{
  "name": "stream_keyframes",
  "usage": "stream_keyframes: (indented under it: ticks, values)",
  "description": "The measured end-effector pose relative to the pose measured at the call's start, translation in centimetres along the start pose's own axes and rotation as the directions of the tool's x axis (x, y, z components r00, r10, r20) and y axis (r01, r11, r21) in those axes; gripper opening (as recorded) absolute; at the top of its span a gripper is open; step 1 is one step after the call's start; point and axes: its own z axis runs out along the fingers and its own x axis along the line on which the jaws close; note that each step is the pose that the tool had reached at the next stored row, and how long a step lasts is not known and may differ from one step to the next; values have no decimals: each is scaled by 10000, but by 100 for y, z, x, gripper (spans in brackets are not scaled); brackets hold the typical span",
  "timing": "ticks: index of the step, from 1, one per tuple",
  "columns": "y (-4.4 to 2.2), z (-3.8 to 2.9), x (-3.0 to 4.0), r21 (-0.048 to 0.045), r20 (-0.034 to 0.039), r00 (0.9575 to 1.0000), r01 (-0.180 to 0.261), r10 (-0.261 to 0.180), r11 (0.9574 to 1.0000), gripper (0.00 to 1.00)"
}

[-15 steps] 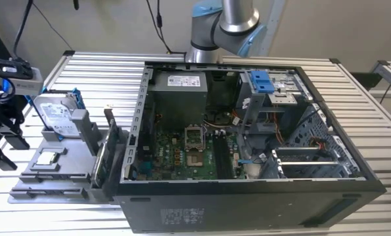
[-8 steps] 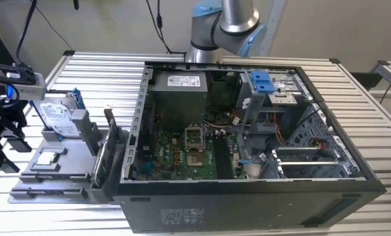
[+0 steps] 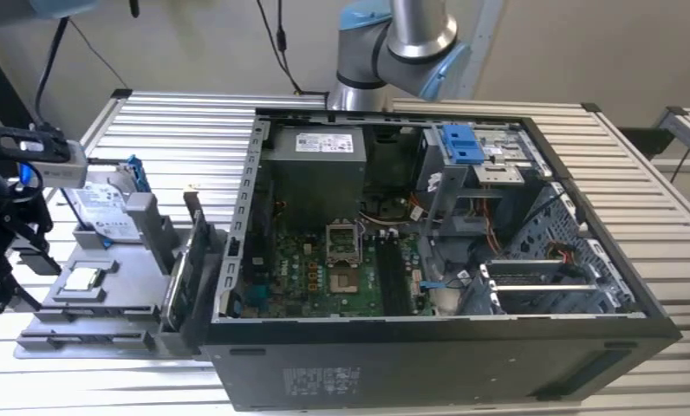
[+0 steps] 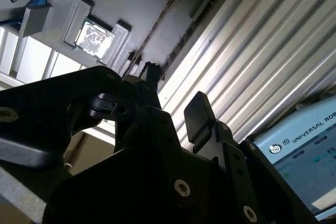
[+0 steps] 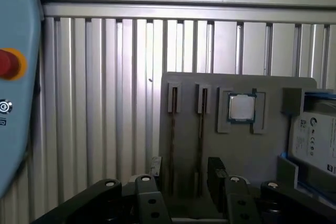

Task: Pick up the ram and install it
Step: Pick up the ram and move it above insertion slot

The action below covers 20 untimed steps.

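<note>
The ram (image 5: pixel 201 135) stands on edge in a slot of the grey parts tray (image 5: pixel 262 156); in both wrist views it is a thin brown-green strip (image 4: pixel 157 19). My gripper (image 5: pixel 185 174) hangs open just above the tray's near end, its two black fingers (image 5: pixel 215 174) apart with nothing between them. The ram's near end lies roughly in line with the gap. In the second wrist view the gripper (image 4: pixel 176 95) is open too. In the exterior view the gripper (image 3: pixel 9 269) is at the far left, beside the tray (image 3: pixel 102 295).
An open computer case (image 3: pixel 438 364) fills the middle, its motherboard (image 3: pixel 322 277) with memory slots (image 3: pixel 392 273) facing up. The tray also holds a processor (image 5: pixel 241 107), a hard drive (image 5: pixel 315 140) and an upright expansion card (image 3: pixel 189 269). A teach pendant (image 5: pixel 16 77) lies nearby.
</note>
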Motion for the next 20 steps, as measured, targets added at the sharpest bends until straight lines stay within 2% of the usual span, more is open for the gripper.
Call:
stream_keyframes:
  ticks: [7,20]
  values:
    - [-5,83,16,-95,0,10000,22,-22,10000,48]
    - [-27,281,70,-112,2,10000,64,-64,9999,48]
